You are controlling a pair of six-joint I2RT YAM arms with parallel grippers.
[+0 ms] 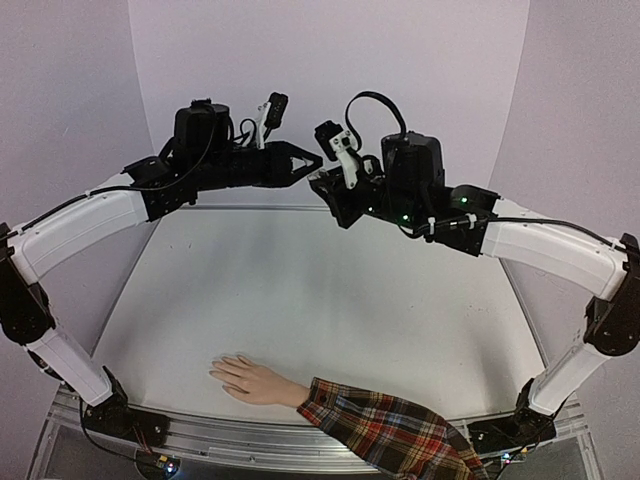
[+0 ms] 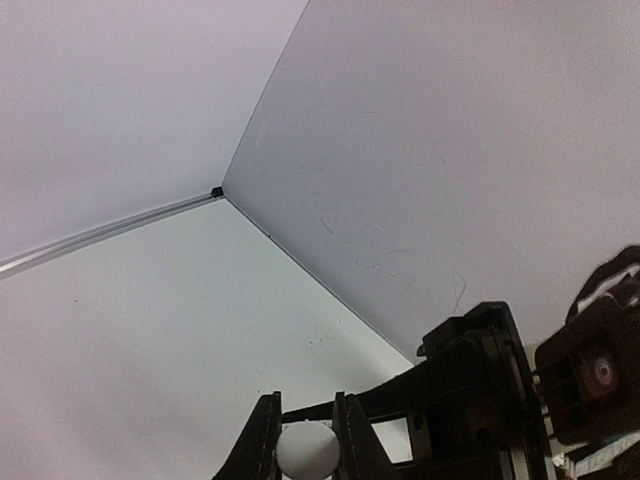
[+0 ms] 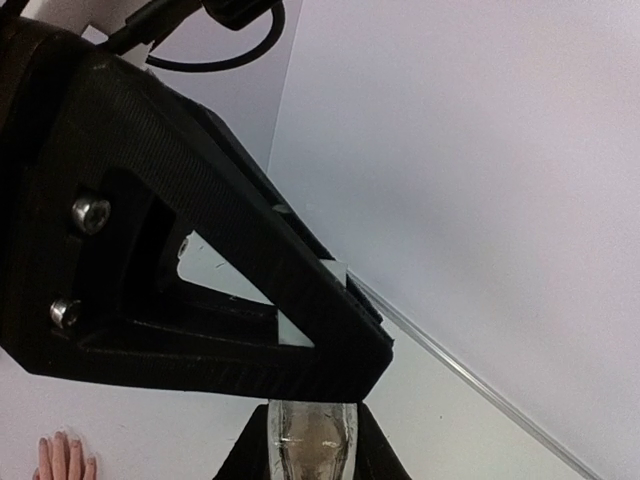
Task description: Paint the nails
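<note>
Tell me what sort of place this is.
Probably a robotics lab test cell: two robot arms bolted at the edge of a white table, plain pale walls boxing it in, and a mannequin hand in a plaid sleeve.

The mannequin hand [image 1: 250,380] looks like smooth matt beige plastic; the nails [image 3: 60,438] are too small to judge for gloss; the sleeve [image 1: 390,435] is woven plaid cloth, soft and matt; the table [image 1: 300,290] is a smooth matt white board with a brushed metal rail [image 1: 230,432]; the arm shells [image 1: 80,225] are glossy white plastic; the left gripper [image 1: 312,163] is matt black, finely grained, with bright metal screws [image 3: 90,212]; the bottle [image 3: 313,440] is clear and glossy; the cap [image 2: 306,450] is smooth matt white; the walls [image 2: 450,150] are matt, faintly scuffed.
</note>
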